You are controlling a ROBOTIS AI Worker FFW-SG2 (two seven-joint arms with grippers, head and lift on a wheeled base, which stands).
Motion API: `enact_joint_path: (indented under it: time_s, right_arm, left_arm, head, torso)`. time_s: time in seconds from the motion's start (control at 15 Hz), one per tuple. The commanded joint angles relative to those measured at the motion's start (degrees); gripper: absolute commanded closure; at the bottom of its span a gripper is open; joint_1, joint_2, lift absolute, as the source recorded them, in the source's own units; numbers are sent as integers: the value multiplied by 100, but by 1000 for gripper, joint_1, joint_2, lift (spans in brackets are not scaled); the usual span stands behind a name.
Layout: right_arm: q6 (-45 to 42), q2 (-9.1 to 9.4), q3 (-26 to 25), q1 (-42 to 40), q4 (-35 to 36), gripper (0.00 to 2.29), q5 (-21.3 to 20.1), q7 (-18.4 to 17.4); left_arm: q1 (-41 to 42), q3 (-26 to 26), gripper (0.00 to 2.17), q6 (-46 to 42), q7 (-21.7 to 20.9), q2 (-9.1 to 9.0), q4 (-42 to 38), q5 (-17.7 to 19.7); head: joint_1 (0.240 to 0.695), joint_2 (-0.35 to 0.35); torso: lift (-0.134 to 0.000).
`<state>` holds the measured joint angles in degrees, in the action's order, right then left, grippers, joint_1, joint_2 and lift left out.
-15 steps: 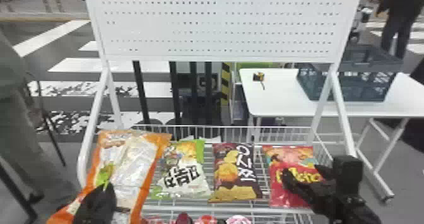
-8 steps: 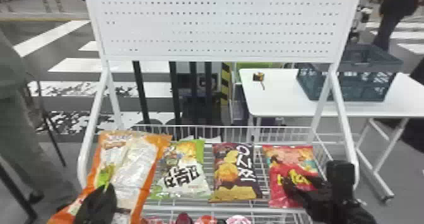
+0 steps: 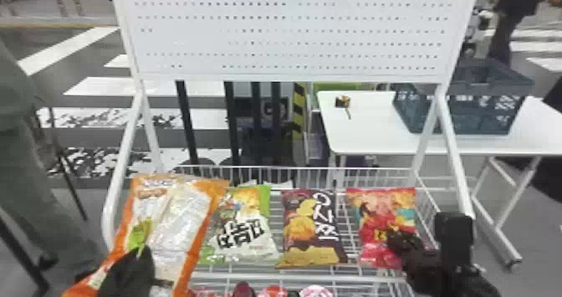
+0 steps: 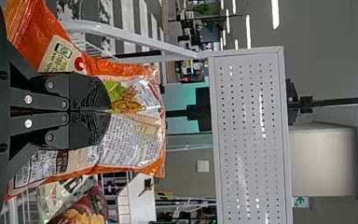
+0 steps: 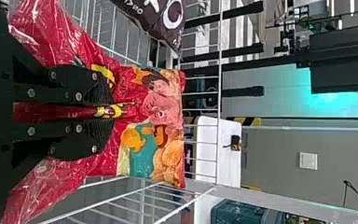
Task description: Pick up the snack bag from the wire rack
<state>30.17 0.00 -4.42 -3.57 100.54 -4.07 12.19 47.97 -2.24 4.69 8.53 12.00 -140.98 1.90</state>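
At four o'clock in the head view, a glossy red plastic snack bag with orange and teal patches is in the white wire rack, grasped by the right gripper. At eight, the left gripper rests against an orange-edged, silvery bag. The right wrist view adds the red fold between the fingers.

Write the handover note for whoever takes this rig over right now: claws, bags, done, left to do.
Left claw: shut on nothing, resting against the orange snack bag, at the left end of the wire rack.
Right claw: shut on a fold of the red snack bag, at the right end.
Between them, in the rack: green-and-white bag, dark brown bag.
Done: one bag gripped.
Left: probably lifting clear; whether it already hangs free, I can't tell.
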Motion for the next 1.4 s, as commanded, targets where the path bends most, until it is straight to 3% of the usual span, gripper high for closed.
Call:
enact_joint_path:
  time_s: [0.0,0.53,0.73,1.07,1.33]
  right_arm:
    - [-191,5,38,-171,334,2165,56,-68]
    - [-261,5,495,-1559,2558,2165,135,-226]
    - [-753,5,486,-2456,3208,2165,135,-261]
    - [-1914,5,73,-4170,4184,2162,855,-235]
    - [-2089,5,-59,-4811,4465,2162,934,-173]
  left_arm:
    - [46,-4,1767,-16,0,13,-35,-15]
    - [134,-13,1767,-86,8,66,-114,-23]
    - [143,-4,1767,-122,17,92,-114,-23]
    - [125,14,1767,-139,88,119,-79,3]
    - [73,49,1767,-157,88,101,-35,82]
  head:
    - [499,0]
    - [499,0]
    - [499,0]
    - [499,0]
    - [499,0]
  torso:
    - [0]
    - [0]
    - [0]
    - [0]
    - [0]
